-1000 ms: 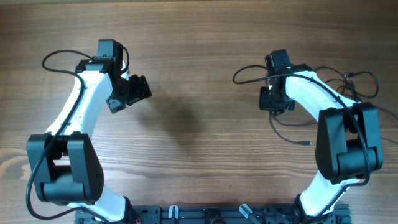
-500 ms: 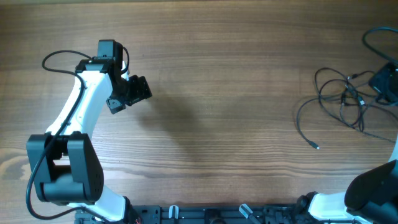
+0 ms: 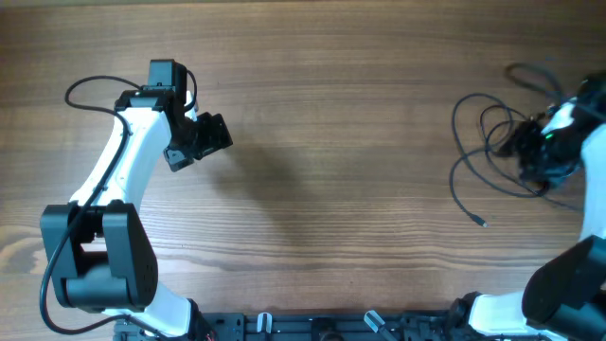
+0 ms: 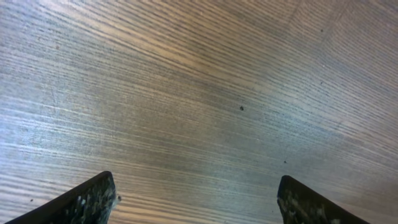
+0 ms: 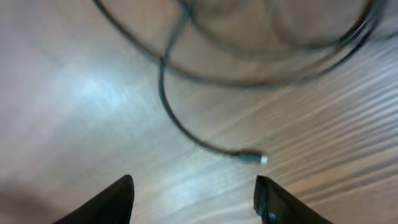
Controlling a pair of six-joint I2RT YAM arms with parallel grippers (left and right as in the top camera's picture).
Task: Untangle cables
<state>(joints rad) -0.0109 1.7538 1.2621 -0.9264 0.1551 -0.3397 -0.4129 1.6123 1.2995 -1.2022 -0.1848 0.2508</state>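
The right tool (image 5: pixel 194 198) hangs with fingers apart over the cables (image 5: pixel 163 84), while the left tool (image 4: pixel 196 198), likewise apart, is well away from them.

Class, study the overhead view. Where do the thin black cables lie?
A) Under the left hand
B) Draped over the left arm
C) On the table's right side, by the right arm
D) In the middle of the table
C: the cables lie in loose loops on the right side of the table, beside the right arm, while the left hand is over bare wood.
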